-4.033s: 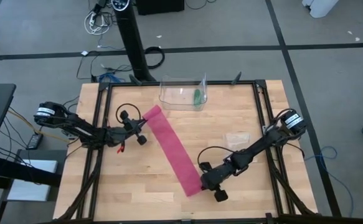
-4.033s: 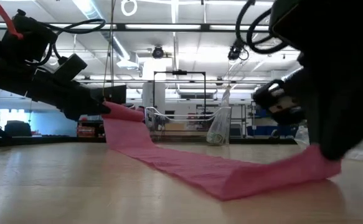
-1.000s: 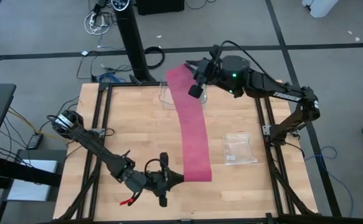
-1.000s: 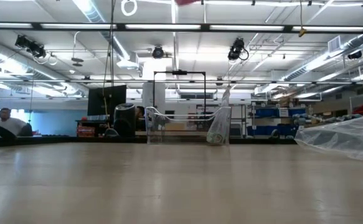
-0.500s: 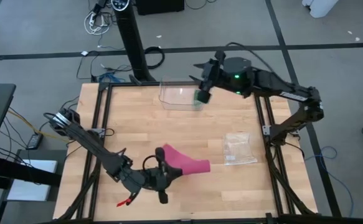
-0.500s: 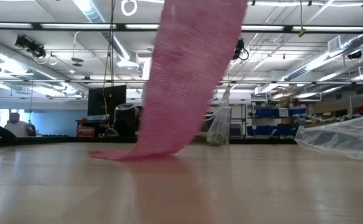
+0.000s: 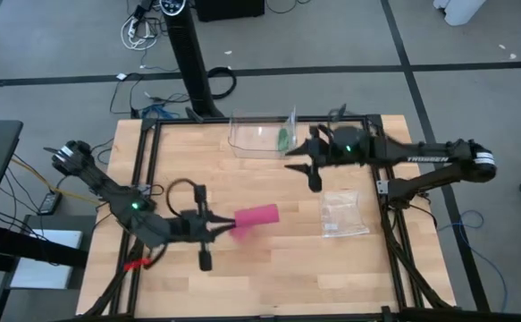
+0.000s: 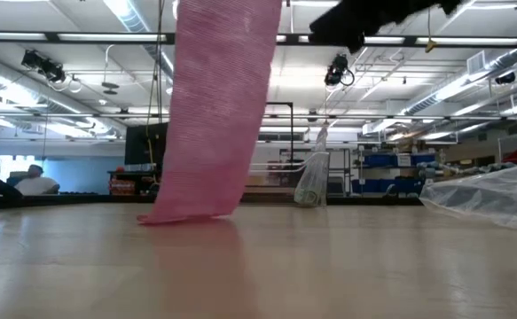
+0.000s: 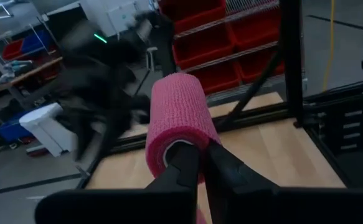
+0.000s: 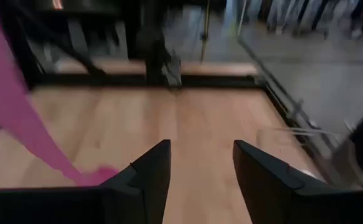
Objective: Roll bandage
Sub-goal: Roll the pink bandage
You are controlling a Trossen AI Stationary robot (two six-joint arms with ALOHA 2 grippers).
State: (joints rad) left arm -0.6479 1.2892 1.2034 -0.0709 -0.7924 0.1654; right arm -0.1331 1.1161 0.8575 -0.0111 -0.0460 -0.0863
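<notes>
The magenta-pink bandage (image 7: 258, 216) hangs as a long strip (image 8: 215, 115) from my left gripper (image 7: 228, 225), which is shut on it over the table's middle, toward the near left. Its lower end (image 8: 184, 215) rests on the table. In the left wrist view a roll of the bandage sticks out past my fingertips. My right gripper (image 7: 296, 165) is open over the far middle, clear of the bandage, which shows off to one side (image 10: 19, 130) in its wrist view. My left gripper pinches the bandage near its upper end (image 9: 182, 148) between its two fingers, which lie about level and point toward the table's right. The cloth is rolled up at the fingertips (image 9: 221, 163) and hangs slack below them. Its lower end lies on the table.
A clear bin (image 7: 262, 134) with a small green item (image 7: 282, 139) stands at the far edge. A clear flat plastic piece (image 7: 342, 213) lies at the right. Black frame rails (image 7: 378, 152) run along the table's sides. Bare wood lies between the grippers.
My right gripper has let go of the bandage's far end, come down from high over the bin and opened. The strip has fallen from its stretched span. My left gripper has risen and moved toward the left, so the bandage now hangs from it with its end on the table.
</notes>
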